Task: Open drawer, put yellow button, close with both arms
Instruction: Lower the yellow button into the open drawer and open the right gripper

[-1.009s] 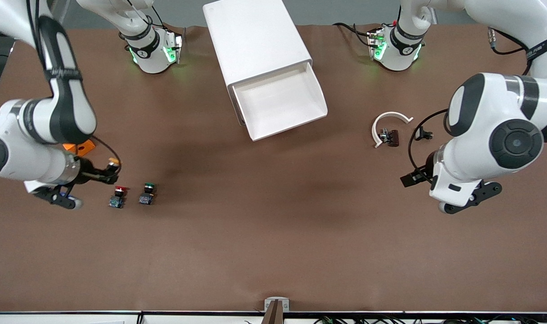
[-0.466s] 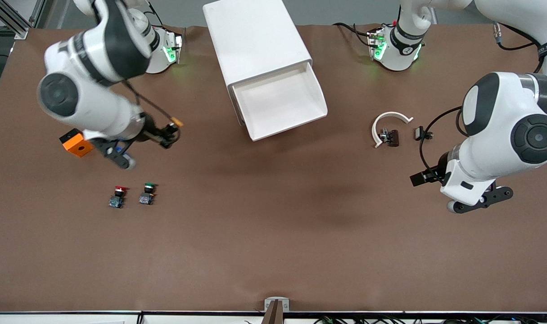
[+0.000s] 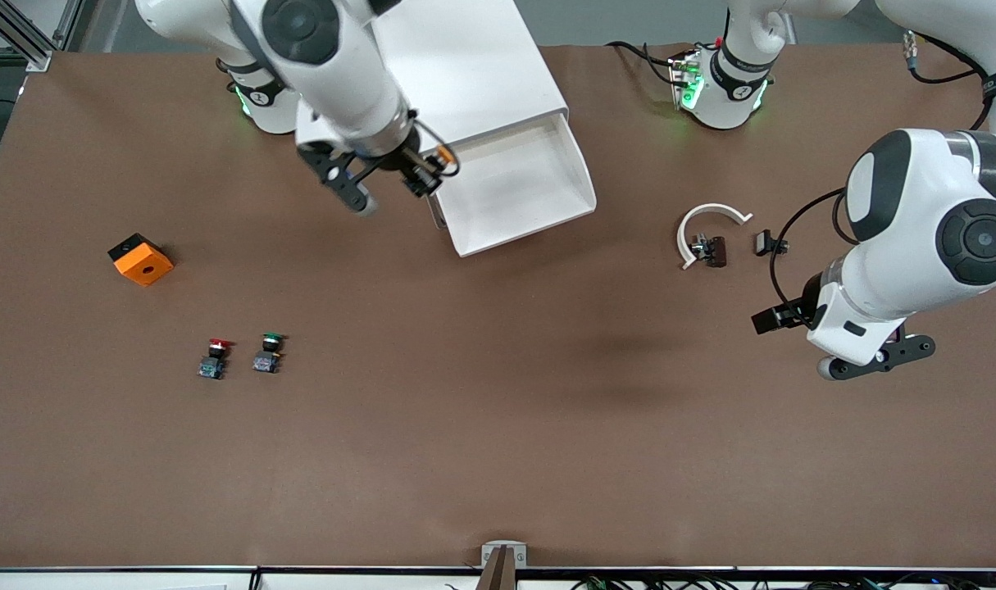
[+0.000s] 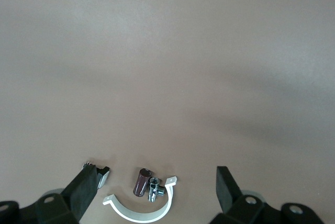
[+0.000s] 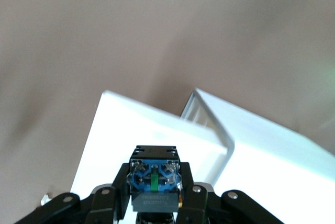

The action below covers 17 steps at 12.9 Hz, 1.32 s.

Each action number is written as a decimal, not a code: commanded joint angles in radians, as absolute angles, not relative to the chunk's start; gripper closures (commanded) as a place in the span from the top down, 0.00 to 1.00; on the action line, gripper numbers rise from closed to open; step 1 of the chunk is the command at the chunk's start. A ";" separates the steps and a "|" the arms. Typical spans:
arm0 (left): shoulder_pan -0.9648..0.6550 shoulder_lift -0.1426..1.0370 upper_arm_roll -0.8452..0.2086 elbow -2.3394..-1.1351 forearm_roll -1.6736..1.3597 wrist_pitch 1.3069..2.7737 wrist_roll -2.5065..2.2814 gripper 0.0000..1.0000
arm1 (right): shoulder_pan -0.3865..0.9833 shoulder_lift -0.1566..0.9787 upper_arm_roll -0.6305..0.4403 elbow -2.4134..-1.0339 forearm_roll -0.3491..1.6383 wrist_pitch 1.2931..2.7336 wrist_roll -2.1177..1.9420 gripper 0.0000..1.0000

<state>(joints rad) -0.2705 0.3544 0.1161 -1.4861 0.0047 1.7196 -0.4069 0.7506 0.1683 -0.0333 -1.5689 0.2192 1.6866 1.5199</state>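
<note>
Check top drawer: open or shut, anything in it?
Open and empty: the drawer is pulled out, its tray bare. The right gripper holds the yellow button at its edge.

Yellow button (image 5: 155,182): cap hidden in right wrist view, only blue-grey base shows. Cabinet (image 3: 465,74): far end cut by frame edge, partly masked by right arm. Lower drawers unseen. Left gripper (image 4: 157,195): bodies cropped.
</note>
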 commanded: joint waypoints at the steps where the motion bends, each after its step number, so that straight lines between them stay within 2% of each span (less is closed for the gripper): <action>1: -0.262 0.313 0.106 -1.549 0.009 1.750 -0.382 1.00 | 0.839 0.201 -0.052 -1.542 0.203 1.742 1.649 0.00; 3: -0.264 0.308 0.103 -1.575 0.005 1.762 -0.382 1.00 | 0.909 0.247 -0.052 -1.540 0.149 1.752 1.710 0.00; 9: -0.267 0.322 0.046 -1.628 -0.008 1.861 -0.376 1.00 | 0.988 0.354 -0.052 -1.525 0.133 1.874 1.813 0.00; 17: -0.268 0.292 -0.029 -1.747 -0.009 1.947 -0.379 1.00 | 1.042 0.443 -0.052 -1.463 0.077 1.875 1.815 0.00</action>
